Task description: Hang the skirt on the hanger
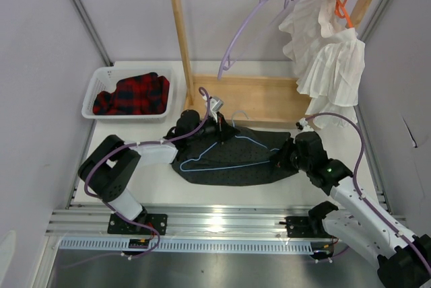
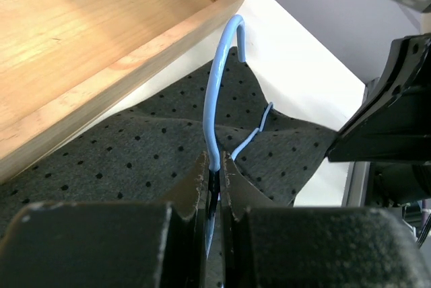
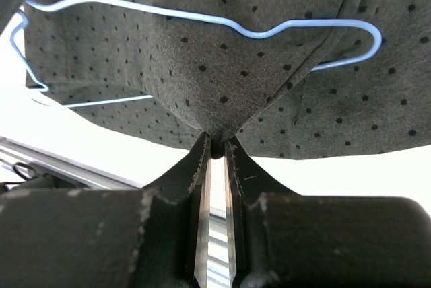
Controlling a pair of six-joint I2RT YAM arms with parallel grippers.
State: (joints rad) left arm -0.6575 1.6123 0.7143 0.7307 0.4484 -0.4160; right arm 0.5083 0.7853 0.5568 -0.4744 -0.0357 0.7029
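Note:
The dark dotted skirt (image 1: pixel 236 160) lies flat on the white table, in front of the wooden rack. The thin pale blue hanger (image 1: pixel 222 148) is partly under it, its hook toward the rack. My left gripper (image 1: pixel 217 130) is shut on the hanger's neck just below the hook (image 2: pixel 214 99), over the skirt's (image 2: pixel 121 153) far edge. My right gripper (image 1: pixel 277 158) is shut on a pinch of the skirt's right edge (image 3: pixel 217 116), which peaks up into the jaws. The hanger wire (image 3: pixel 202 19) runs across the cloth in the right wrist view.
A wooden rack (image 1: pixel 269 99) stands at the back with a lavender hanger (image 1: pixel 249 29) and a white pleated garment (image 1: pixel 326 52) on an orange hanger (image 1: pixel 345 2). A white basket (image 1: pixel 101 79) at back left holds a red plaid garment (image 1: pixel 133 94).

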